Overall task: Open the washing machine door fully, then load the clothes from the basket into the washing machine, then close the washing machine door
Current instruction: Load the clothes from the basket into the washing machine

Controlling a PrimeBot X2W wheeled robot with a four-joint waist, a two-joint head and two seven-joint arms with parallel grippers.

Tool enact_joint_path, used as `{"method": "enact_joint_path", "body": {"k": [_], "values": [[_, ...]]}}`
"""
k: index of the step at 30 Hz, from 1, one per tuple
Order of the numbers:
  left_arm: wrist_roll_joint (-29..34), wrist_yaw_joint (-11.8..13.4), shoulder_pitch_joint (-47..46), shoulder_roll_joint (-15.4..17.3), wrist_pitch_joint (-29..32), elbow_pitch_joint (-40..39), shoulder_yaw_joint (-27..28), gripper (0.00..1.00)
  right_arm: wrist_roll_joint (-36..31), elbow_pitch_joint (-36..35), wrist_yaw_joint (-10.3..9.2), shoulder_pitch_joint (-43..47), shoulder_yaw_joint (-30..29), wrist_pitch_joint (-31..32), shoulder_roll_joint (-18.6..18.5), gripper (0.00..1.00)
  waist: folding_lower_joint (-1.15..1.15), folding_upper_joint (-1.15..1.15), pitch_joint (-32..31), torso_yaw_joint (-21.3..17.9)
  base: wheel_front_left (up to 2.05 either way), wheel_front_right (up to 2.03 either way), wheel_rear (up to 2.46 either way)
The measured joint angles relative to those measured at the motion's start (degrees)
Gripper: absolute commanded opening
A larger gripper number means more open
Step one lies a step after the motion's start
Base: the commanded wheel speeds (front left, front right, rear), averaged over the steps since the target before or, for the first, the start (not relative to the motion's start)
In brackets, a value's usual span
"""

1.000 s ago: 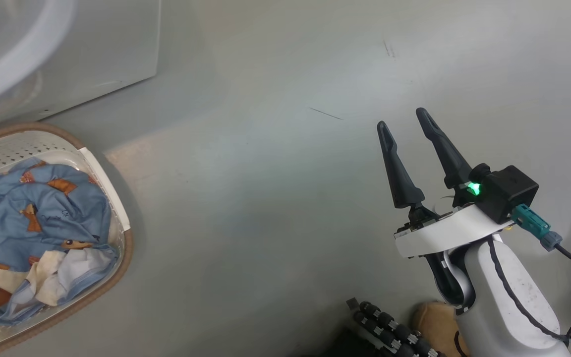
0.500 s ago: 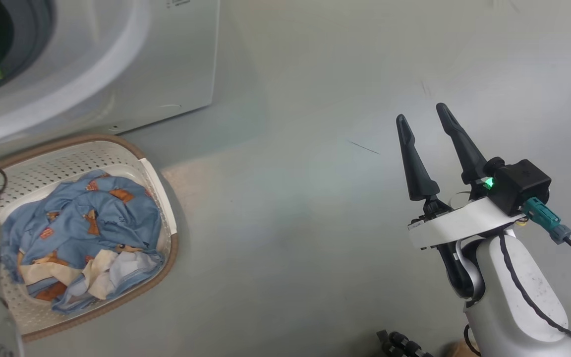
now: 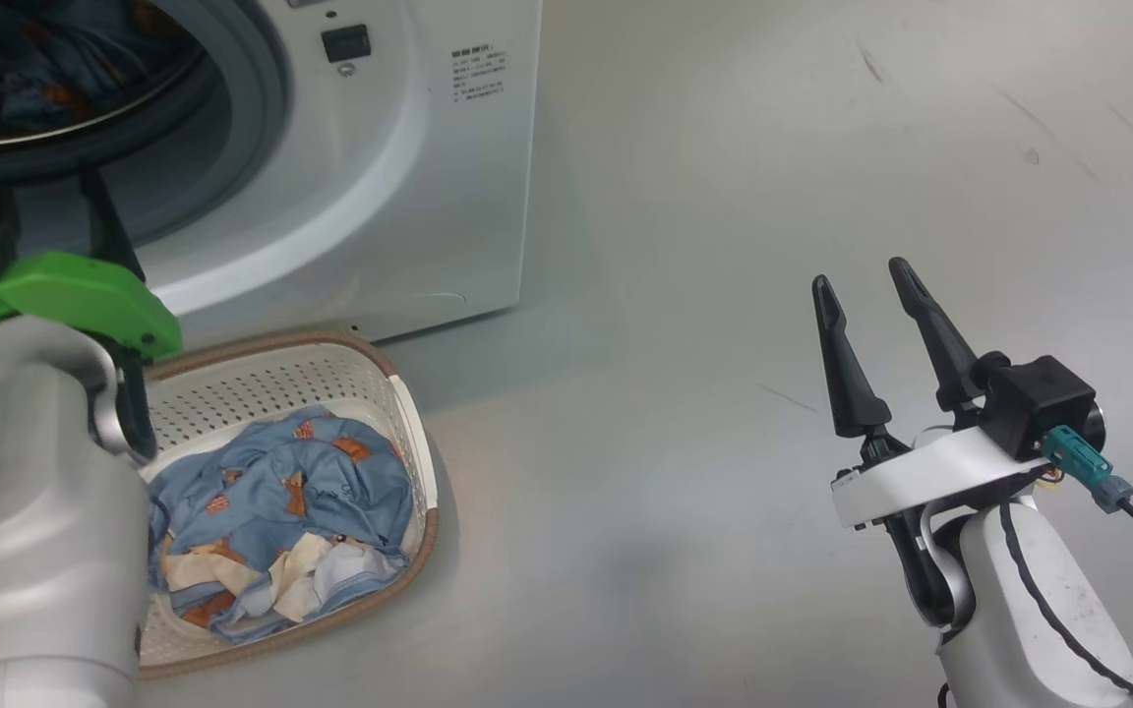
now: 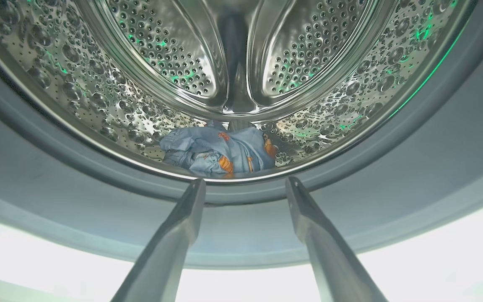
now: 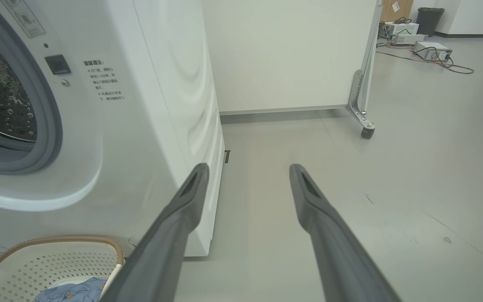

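Clothes lie in two places. A crumpled heap of light blue printed fabric with cream pieces sits in the basket, toward its right end. A smaller blue bundle with orange patches rests at the bottom of the steel drum inside the washing machine. The basket stands on the grey floor just in front of the machine, its brown rim close against the white front panel below the round opening. That opening is uncovered, with the grey gasket ringing the drum's mouth. The left gripper is held up at the opening, its two fingers spread wide and empty. Their tips are level with the lower lip of the gasket and point at the bundle in the drum without touching it. In the head view its pale forearm and green wrist part cover the basket's left end. The right gripper hovers over bare floor well to the right of the machine and the basket, fingers likewise wide apart with nothing between them, pointing away from the robot. Its wrist view takes in the machine's right side, a white partition on a caster, and some equipment on the floor farther off.
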Motion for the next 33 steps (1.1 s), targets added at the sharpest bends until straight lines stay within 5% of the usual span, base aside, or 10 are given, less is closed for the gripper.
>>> {"method": "enact_joint_path", "body": {"k": [8,33], "values": [[-0.13,-2.83,9.48,-2.0,-0.01,-1.82,-1.05,1.0,-0.45,0.63,0.03,3.16,-1.37,0.0,0.0,1.0,0.0,0.0,-5.94,1.87,0.0,0.0,0.0],[0.69,-3.6,42.76,-3.19,-0.01,-26.85,-1.81,1.0,-1.79,0.82,0.52,16.14,-4.32,0.0,-0.99,1.0,0.0,0.0,-24.9,5.89,0.0,0.0,0.0]]}}
